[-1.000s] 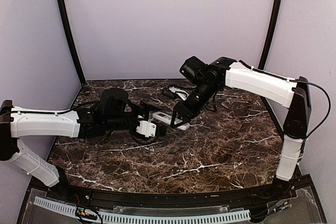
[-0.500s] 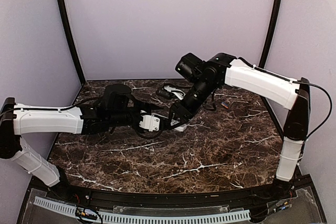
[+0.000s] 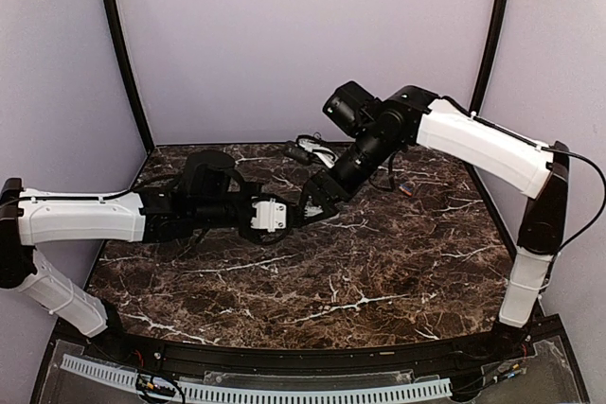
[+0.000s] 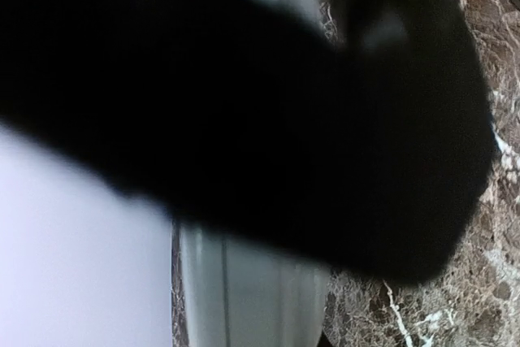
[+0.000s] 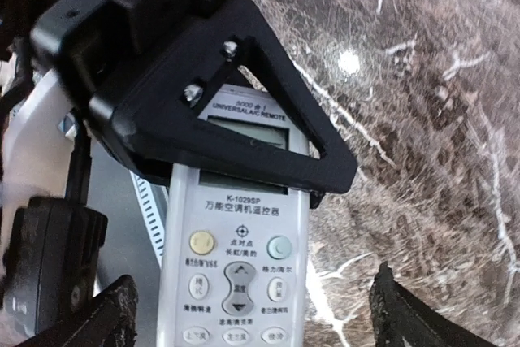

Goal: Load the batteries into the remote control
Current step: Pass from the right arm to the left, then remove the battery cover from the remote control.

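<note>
We see from above a dark marbled counter [image 3: 379, 272] with two white-and-black robot arms reaching in from either side and meeting just left of its middle. The left arm [image 3: 80, 219] stretches low across the counter, and the right arm [image 3: 473, 144] bends down from the right. The left fingers [image 3: 294, 218] and right fingers [image 3: 317, 203] come together at the same spot, so close that in this view we cannot make out what lies between them. The right wrist camera shows it plainly. The remote control [image 5: 244, 225] is a slim white handset, turned face up, with its small grey screen and rows of buttons towards us. One black triangular left finger lies flat across the screen end. Its partner is hidden behind the handset, so we take the left fingers to be gripping the remote control there. The right fingers stand wide, one tip at each lower corner of this view, with the handset between them and neither tip touching it. The left wrist camera gives us mostly black blur, with a pale surface below and marble at the right edge. The batteries [image 3: 407, 188] show only as a small orange-red speck on the counter towards the right rear, well apart from the handset and too small to count. A cluster of dark and white pieces [image 3: 305, 153] shows near the back edge, and we cannot tell what they are.
</note>
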`<state>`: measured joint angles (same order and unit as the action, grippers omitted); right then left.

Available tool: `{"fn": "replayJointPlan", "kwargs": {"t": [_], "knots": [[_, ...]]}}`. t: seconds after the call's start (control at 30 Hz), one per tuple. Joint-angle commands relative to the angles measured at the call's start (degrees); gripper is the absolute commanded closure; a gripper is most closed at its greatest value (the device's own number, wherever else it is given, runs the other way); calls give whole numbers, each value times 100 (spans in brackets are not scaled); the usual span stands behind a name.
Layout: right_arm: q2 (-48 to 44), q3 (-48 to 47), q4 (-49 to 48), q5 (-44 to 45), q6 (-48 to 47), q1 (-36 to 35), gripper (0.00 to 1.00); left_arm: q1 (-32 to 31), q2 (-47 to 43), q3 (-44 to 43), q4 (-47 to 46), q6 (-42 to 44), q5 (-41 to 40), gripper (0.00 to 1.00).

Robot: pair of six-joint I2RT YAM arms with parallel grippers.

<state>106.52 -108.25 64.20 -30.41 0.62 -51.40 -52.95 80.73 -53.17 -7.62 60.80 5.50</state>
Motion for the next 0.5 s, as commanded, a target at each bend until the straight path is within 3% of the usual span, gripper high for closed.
{"fn": "replayJointPlan", "kwargs": {"t": [0.0, 0.13, 0.3, 0.47], "knots": [[-1011, -39, -882, 383, -321, 6, 1, -22, -469, -165, -195, -2001, 309, 100], [-2278, 999, -2592, 624, -498, 71, 1, -21, -583, -273, -63, -3834, 663, 100], [-4014, 3656, -5818, 704, -1248, 70, 1, -5, -544, -413, -79, -6443, 895, 100], [-4522, 5113, -7762, 531, -1922, -23, 9, -5, -331, -478, -106, -8367, 1369, 100]]}}
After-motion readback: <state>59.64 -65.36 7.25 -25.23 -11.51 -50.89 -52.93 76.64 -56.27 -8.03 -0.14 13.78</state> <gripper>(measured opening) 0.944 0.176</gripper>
